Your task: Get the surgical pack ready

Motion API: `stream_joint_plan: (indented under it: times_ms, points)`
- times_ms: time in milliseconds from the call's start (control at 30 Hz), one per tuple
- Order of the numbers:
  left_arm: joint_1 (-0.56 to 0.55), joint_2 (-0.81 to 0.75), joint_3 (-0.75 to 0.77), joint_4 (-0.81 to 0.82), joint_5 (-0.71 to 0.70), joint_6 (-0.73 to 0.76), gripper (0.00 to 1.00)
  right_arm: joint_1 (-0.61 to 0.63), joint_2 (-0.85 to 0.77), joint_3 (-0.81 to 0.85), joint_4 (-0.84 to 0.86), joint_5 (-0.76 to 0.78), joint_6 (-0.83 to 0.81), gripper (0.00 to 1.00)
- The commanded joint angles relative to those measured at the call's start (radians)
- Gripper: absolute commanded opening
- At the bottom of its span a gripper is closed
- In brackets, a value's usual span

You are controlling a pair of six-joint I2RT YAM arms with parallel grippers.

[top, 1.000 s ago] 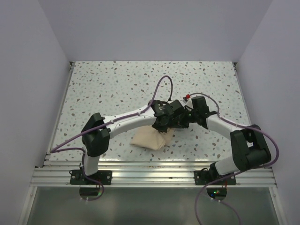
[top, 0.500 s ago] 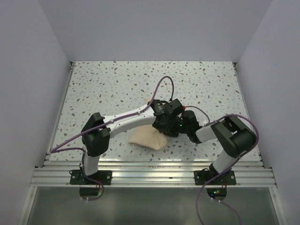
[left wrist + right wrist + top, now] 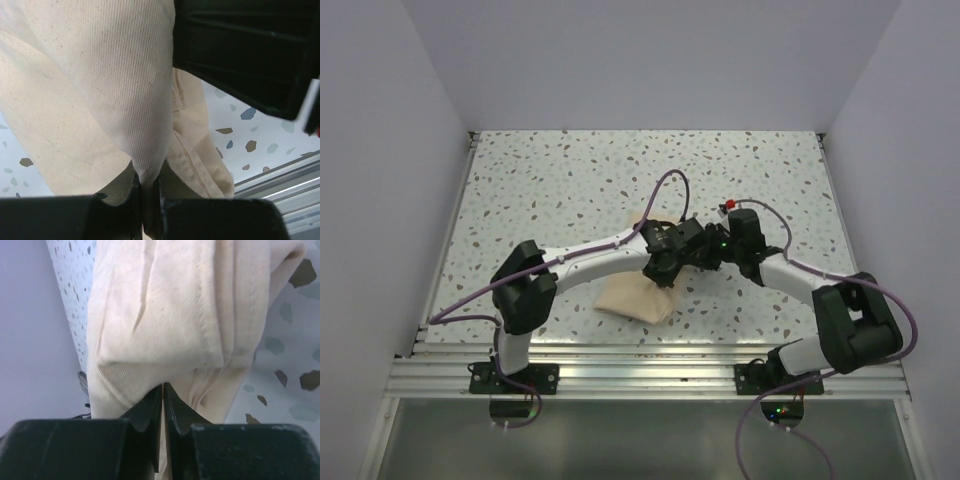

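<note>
The surgical pack shows as a bundled tan wrap sheet [image 3: 632, 298] lying on the speckled table near the front rail. My left gripper [image 3: 665, 268] is over the middle of its right part, shut on a raised fold of the wrap [image 3: 100, 90]; in the left wrist view the cloth runs down between the left gripper's [image 3: 147, 180] jaws. My right gripper [image 3: 698, 255] comes in from the right, close against the left one. In the right wrist view the right gripper's [image 3: 163, 387] jaws stand pressed together on the edge of a wrap [image 3: 165, 305] fold. What the wrap holds is hidden.
An aluminium rail [image 3: 650, 350] runs along the table's near edge, also visible as the rail [image 3: 285, 180] beyond the cloth. White walls close in the table on three sides. The right gripper's black body [image 3: 250, 50] fills the upper right of the left wrist view.
The right arm drew back and folded toward its base half a second ago, then stretched out again to the bundle. The left gripper kept its hold and barely moved.
</note>
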Motion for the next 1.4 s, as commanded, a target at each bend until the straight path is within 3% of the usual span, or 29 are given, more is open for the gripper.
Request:
stream_joint_plan:
  times_ms: [0, 100, 233, 400, 600, 633, 833, 867, 900, 933, 967, 1067, 1133, 1267, 1367]
  points:
    - [-0.008, -0.058, -0.016, 0.072, 0.023, 0.030, 0.00, -0.004, -0.066, 0.038, -0.230, -0.018, -0.148, 0.10]
    - [-0.007, -0.073, -0.031, 0.084, 0.029, 0.037, 0.00, -0.006, -0.050, 0.044, -0.202, -0.036, -0.138, 0.10]
    - [-0.007, -0.075, -0.037, 0.090, 0.046, 0.047, 0.00, -0.006, 0.007, 0.007, -0.042, -0.058, -0.064, 0.06]
    - [-0.010, -0.069, -0.054, 0.095, 0.064, 0.057, 0.00, -0.006, 0.127, -0.019, 0.289, -0.061, 0.060, 0.00]
    - [-0.018, -0.075, -0.123, 0.121, 0.096, 0.057, 0.00, -0.014, 0.320, 0.070, 0.369, -0.070, 0.092, 0.00]
    - [-0.019, -0.076, -0.143, 0.123, 0.099, 0.055, 0.00, -0.018, 0.319, 0.075, 0.353, -0.075, 0.089, 0.00]
    - [-0.021, -0.104, -0.200, 0.146, 0.089, 0.049, 0.00, -0.093, 0.155, 0.196, -0.234, -0.093, -0.174, 0.12]
    - [-0.021, -0.110, -0.205, 0.153, 0.087, 0.043, 0.07, -0.106, 0.135, 0.214, -0.396, -0.086, -0.248, 0.17]
    - [-0.021, -0.119, -0.214, 0.158, 0.084, 0.040, 0.12, -0.124, 0.093, 0.251, -0.467, -0.072, -0.285, 0.30]
    - [-0.021, -0.124, -0.217, 0.161, 0.083, 0.040, 0.22, -0.130, 0.076, 0.271, -0.606, -0.050, -0.320, 0.35]
    - [-0.021, -0.125, -0.218, 0.166, 0.083, 0.038, 0.24, -0.142, 0.058, 0.300, -0.658, -0.035, -0.374, 0.40]
    - [-0.019, -0.136, -0.223, 0.175, 0.084, 0.031, 0.39, -0.196, 0.009, 0.311, -0.755, -0.038, -0.388, 0.58]
    - [-0.021, -0.144, -0.226, 0.181, 0.089, 0.027, 0.52, -0.219, -0.005, 0.303, -0.740, -0.105, -0.350, 0.63]
    - [-0.021, -0.167, -0.243, 0.193, 0.104, 0.027, 0.62, -0.221, -0.005, 0.288, -0.653, -0.181, -0.173, 0.73]
    - [-0.022, -0.171, -0.254, 0.199, 0.110, 0.023, 0.66, -0.212, 0.027, 0.293, -0.622, -0.179, -0.104, 0.75]
